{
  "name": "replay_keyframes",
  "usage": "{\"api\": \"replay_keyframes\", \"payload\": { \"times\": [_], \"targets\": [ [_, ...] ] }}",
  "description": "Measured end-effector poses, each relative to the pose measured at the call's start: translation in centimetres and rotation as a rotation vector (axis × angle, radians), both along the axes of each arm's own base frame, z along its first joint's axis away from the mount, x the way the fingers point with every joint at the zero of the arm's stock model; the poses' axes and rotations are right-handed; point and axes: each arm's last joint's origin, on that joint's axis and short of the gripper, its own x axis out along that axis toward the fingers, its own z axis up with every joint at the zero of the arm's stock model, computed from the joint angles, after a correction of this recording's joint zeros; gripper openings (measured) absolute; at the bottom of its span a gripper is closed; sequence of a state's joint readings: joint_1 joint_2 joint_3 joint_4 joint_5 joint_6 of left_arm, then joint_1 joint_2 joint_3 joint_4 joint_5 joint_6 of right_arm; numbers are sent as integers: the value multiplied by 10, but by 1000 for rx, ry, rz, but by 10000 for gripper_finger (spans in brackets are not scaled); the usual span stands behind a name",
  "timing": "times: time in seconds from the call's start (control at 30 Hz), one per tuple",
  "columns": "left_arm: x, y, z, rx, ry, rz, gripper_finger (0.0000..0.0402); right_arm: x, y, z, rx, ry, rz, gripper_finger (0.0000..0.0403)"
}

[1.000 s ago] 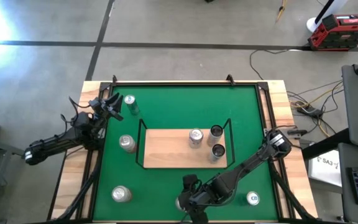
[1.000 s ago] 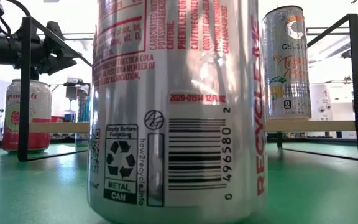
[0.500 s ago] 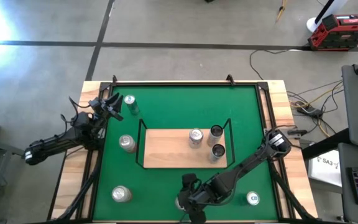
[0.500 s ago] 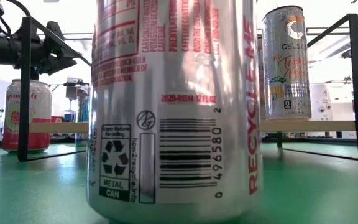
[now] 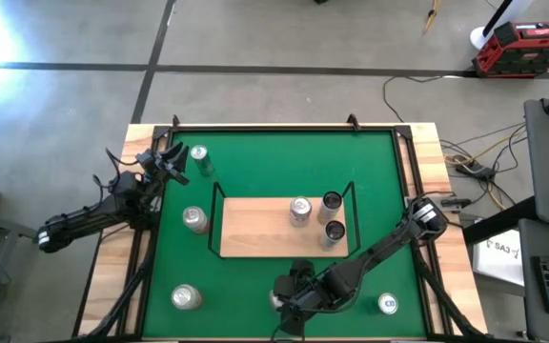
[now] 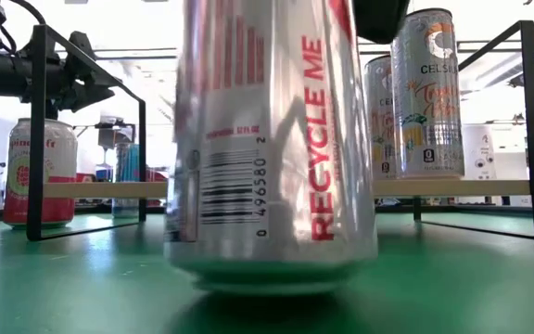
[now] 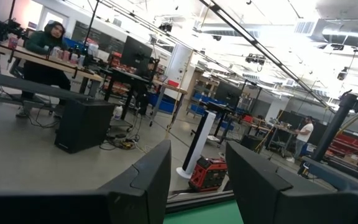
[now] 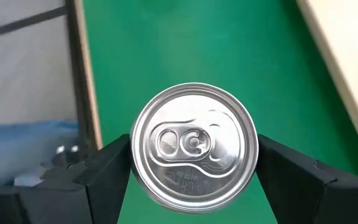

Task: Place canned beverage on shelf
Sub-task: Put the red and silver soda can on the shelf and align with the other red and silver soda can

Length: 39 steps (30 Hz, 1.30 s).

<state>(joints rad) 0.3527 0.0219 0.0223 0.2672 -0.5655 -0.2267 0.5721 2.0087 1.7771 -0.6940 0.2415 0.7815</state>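
A silver can with red print [image 6: 267, 148] is in my right gripper [image 8: 194, 155], near the table's front edge in the high view [image 5: 276, 300]. Its base hangs just above the green felt. The shelf [image 5: 255, 233] is a light-wood board with a black wire rail at the table's middle. Three cans [image 5: 299, 211] stand on its right part. My left gripper [image 5: 172, 162] is open and empty over the table's far left corner; its fingers show apart in the left wrist view [image 7: 197, 168]. My right gripper pinches the silver can between its two fingers, one finger [image 8: 107, 171] on each side of the can's upper wall [image 8: 135, 168], just below the rim. The fingers come from above, pointing down. The can hangs roughly upright, its base [image 6: 267, 276] clear of the felt.
Loose cans stand on the green felt: one at the far left [image 5: 198, 157], one left of the shelf [image 5: 194, 219], one at the near left [image 5: 186, 296], one at the near right [image 5: 387, 304]. A black frame [image 5: 284, 127] edges the table.
My right gripper has lifted the silver can off the felt and carried it away from the table's near edge. The can has turned about its own axis, its barcode swinging to the side. It was standing on the felt a second ago.
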Motion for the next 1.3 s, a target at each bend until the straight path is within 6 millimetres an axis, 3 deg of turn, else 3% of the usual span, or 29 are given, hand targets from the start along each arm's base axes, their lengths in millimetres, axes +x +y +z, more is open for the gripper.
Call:
{"api": "replay_keyframes", "payload": {
  "times": [0.4, 0.87, 1.3],
  "targets": [
    [0, 0, 0, 0, 0, 0, 137, -20, 7, 17, -83, 16, -295, 299],
    [0, 0, 0, 0, 0, 0, 137, -41, 2, 12, 12, 113, -702, 301],
    [0, 0, 0, 0, 0, 0, 137, -46, -2, -1, -9, 133, -782, 301]
  ]
}}
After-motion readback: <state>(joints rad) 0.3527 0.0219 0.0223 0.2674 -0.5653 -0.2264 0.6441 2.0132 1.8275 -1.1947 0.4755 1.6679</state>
